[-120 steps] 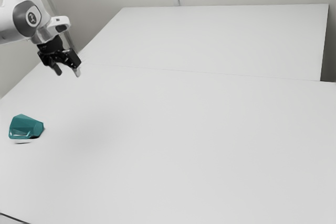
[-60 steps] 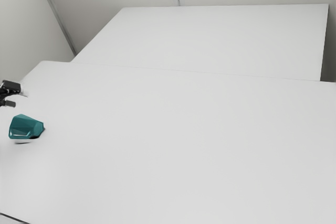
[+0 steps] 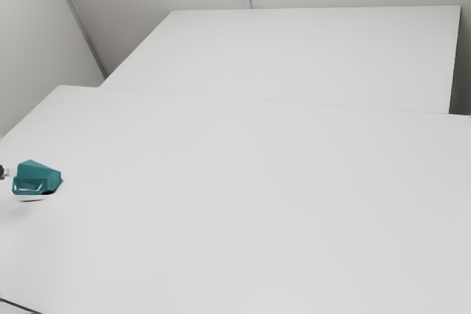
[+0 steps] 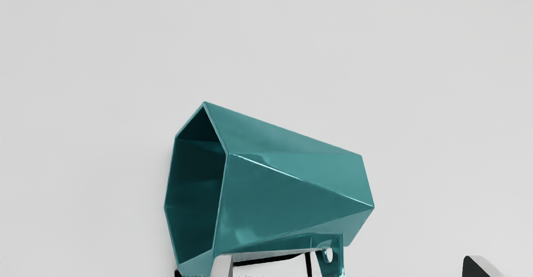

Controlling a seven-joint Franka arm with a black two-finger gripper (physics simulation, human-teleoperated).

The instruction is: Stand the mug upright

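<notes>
Mug [image 4: 287,185] is seen tipped on its side on the surface [image 3: 243,204], toward the exterior view's left edge. Beside it, the gripper [image 3: 7,172] is held spread, one finger placed close by the handle [image 4: 306,241].

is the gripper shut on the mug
No, the gripper is open, with one finger at the handle of the mug and the other standing well away from it.
</notes>
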